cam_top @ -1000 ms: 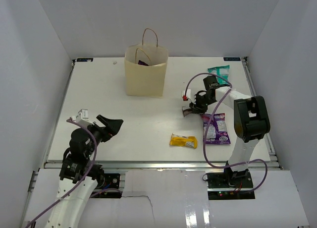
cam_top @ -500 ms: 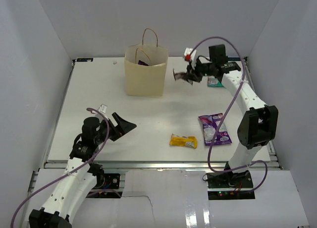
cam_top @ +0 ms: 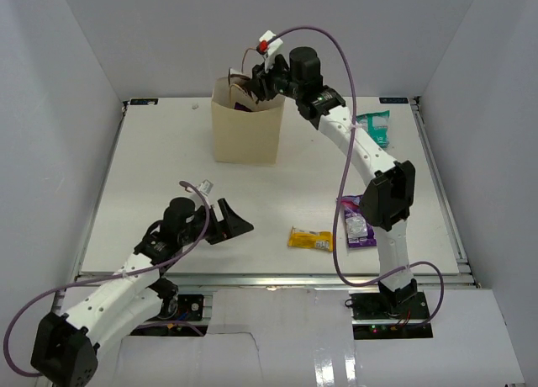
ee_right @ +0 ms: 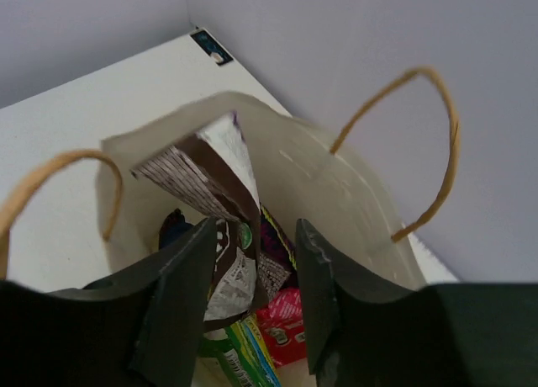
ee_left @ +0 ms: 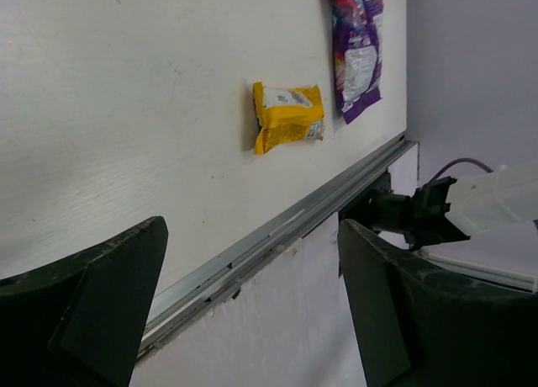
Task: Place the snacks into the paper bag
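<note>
In the last second the right arm's jaws, carrying the brown bar (ee_right: pixel 220 204), have swung over the mouth of the paper bag (cam_top: pixel 245 139) and are opening to release the bar; left jaws gape empty

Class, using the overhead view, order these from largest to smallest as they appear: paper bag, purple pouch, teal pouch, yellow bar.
1. Paper bag, clearly largest.
2. Purple pouch, though the right arm covers part of it.
3. Teal pouch and yellow bar look about alike; I would not rank them.
</note>
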`<state>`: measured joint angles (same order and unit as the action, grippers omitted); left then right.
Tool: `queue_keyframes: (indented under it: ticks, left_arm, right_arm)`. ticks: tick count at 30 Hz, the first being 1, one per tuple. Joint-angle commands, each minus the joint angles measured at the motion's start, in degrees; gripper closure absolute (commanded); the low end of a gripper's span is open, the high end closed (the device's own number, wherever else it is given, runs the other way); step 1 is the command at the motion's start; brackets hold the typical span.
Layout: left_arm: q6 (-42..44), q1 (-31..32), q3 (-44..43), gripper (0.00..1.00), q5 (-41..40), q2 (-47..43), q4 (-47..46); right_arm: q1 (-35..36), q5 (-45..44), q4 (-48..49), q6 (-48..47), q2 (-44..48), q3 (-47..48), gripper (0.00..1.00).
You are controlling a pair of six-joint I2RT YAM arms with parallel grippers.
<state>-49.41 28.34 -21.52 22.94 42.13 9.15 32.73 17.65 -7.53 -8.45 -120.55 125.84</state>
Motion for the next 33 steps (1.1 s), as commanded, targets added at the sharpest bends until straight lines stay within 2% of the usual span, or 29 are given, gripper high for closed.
queue_keyframes:
  ticks: [1, 2, 3, 5, 6, 7, 8, 9, 10, 11, 12, 13, 14, 15, 16, 17, 18, 19, 21, 22, 25, 30, 33]
  left_arm:
    - [0.2, 6.1, -3.5, 0.08, -6.8, 5.2, -1.8]
    - [0.5, 7.6, -4.4, 0.08, -8.1, 7.0, -1.9]
    - [1.8, 10.7, -5.3, 0.08, -10.4, 8.7, -2.4]
    - [4.2, 13.9, -8.5, 0.08, -12.8, 14.8, -3.7]
    - [8.6, 17.0, -9.9, 0.08, -15.0, 17.0, -3.8]
    - [11.1, 18.5, -13.2, 0.08, -16.0, 21.2, -3.9]
    - [14.2, 19.7, -14.9, 0.08, -16.3, 23.3, -4.0]
    - [21.0, 22.0, -16.5, 0.08, -16.5, 25.4, -4.7]
    - [24.8, 22.8, -18.1, 0.08, -16.3, 28.9, -5.3]
    - [28.5, 23.4, -20.6, 0.08, -15.5, 30.5, -6.2]
    - [32.5, 24.7, -21.5, 0.08, -12.6, 32.0, -8.4]
    - [40.5, 25.2, -22.2, 0.08, -10.7, 33.4, -9.8]
    - [44.5, 25.5, -23.0, 0.08, -8.6, 35.8, -13.1]
    - [48.4, 26.2, -23.6, 0.08, -6.4, 37.0, -14.2]
    - [55.8, 26.4, -24.8, 0.07, -2.8, 39.4, -15.3]
    - [58.8, 26.7, -25.7, 0.07, -1.3, 40.8, -15.4]
    - [61.2, 26.8, -26.8, 0.07, -0.4, 42.4, -15.2]
    - [65.1, 26.9, -27.9, 0.07, 1.8, 43.9, -15.0]
    - [69.1, 27.1, -32.5, 0.09, 4.7, 49.1, -11.0]
    - [69.1, 27.1, -34.0, 0.11, 5.6, 50.8, -11.0]
    - [71.6, 28.1, -39.6, 0.18, 6.5, 56.9, -5.6]
    - [72.2, 29.9, -44.7, 0.28, 5.5, 63.8, -2.9]
    - [71.8, 30.4, -46.1, 0.43, 5.9, 65.9, -0.5]
  right_arm:
    - [-1.6, -6.0, 4.7, 1.8, -0.4, 1.1, 0.50]
    - [-1.9, -5.3, 4.7, 1.7, 0.0, -0.2, 0.46]
    - [-2.5, -4.7, 4.6, 1.7, 0.6, -0.9, 0.37]
    - [-3.2, -3.1, 4.5, 1.7, 3.6, -4.0, 0.26]
    - [-4.4, -1.8, 4.3, 1.9, 5.0, -5.3, 0.23]
    - [-5.3, 1.4, 4.0, 1.9, 8.2, -6.6, 0.20]
    - [-6.3, 4.5, 1.8, 1.5, 9.8, -9.3, 0.12]
    - [-9.0, 9.3, -0.2, -1.8, 12.9, -10.5, 0.07]
    - [-10.7, 21.7, -2.6, -4.5, 14.6, -11.8, 0.03]
    - [-14.0, 27.1, -8.5, -7.3, 16.0, -13.6, 0.02]
    - [-15.2, 31.1, -12.3, -14.0, 19.0, -17.3, 0.01]
    - [-16.2, 34.1, -17.0, -18.7, 20.4, -19.4, 0.03]
    - [-18.0, 34.8, -22.3, -23.9, 21.8, -21.6, 0.04]
    - [-18.9, 35.4, -31.3, -29.4, 23.6, -28.0, 0.05]
    - [-20.5, 34.3, -34.6, -39.4, 27.9, -32.2, 0.05]
    - [-21.3, 32.7, -36.3, -42.2, 30.2, -36.8, 0.05]
    - [-22.5, 31.2, -36.8, -44.1, 35.3, -46.2, 0.05]
    - [-23.9, 31.4, -36.8, -46.3, 38.0, -50.3, 0.05]
    - [-31.2, 32.8, -37.7, -47.8, 43.7, -58.9, 0.06]
    - [-31.2, 33.6, -38.9, -48.7, 45.1, -60.6, 0.06]
    - [-38.8, 35.1, -42.6, -51.0, 48.2, -65.1, 0.05]
    - [-42.6, 37.0, -43.9, -50.6, 49.2, -67.0, 0.05]
    - [-43.4, 37.4, -44.0, -49.9, 47.7, -65.6, 0.05]
